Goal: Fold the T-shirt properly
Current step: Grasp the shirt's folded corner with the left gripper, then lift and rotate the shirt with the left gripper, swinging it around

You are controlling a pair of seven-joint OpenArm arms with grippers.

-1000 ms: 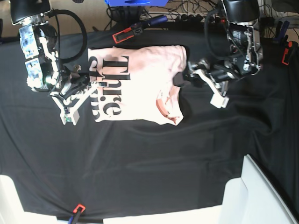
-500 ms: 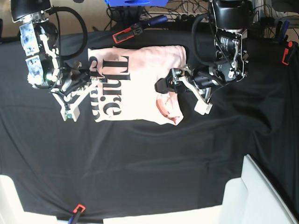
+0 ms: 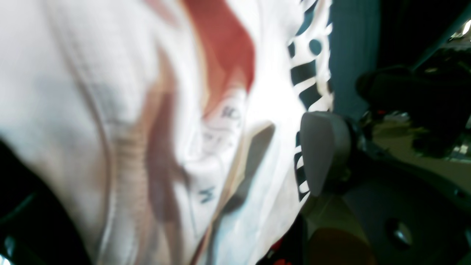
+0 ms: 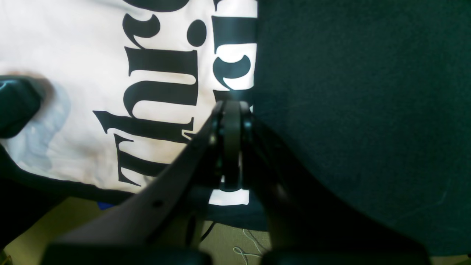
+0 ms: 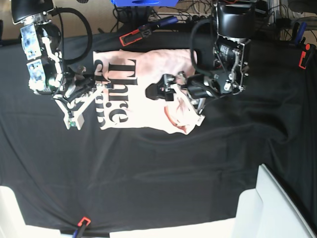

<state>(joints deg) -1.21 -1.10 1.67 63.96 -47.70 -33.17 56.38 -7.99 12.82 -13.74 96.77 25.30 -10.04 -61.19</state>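
The pale pink T-shirt (image 5: 143, 89) lies folded on the black table cloth (image 5: 148, 168), its black lettering (image 5: 119, 91) facing up. My left gripper (image 5: 178, 103) hangs open over the shirt's right part, at the collar with its red inside (image 5: 174, 113). In the left wrist view the shirt (image 3: 110, 110) fills the blurred space between the jaws, and one grey pad (image 3: 323, 151) shows. My right gripper (image 5: 95, 90) is shut at the shirt's left edge. Its tips (image 4: 232, 110) hover above the hem beside the lettering (image 4: 162, 73).
Orange-and-black clamps (image 5: 132, 35) (image 5: 303, 54) (image 5: 81, 222) hold the cloth at its edges. A blue object (image 5: 143, 2) and cables lie beyond the far edge. A white bin (image 5: 270, 208) stands at the lower right.
My left arm has swung leftward from beside the shirt's right edge to above the collar, jaws still open. The right arm and the shirt have stayed put.
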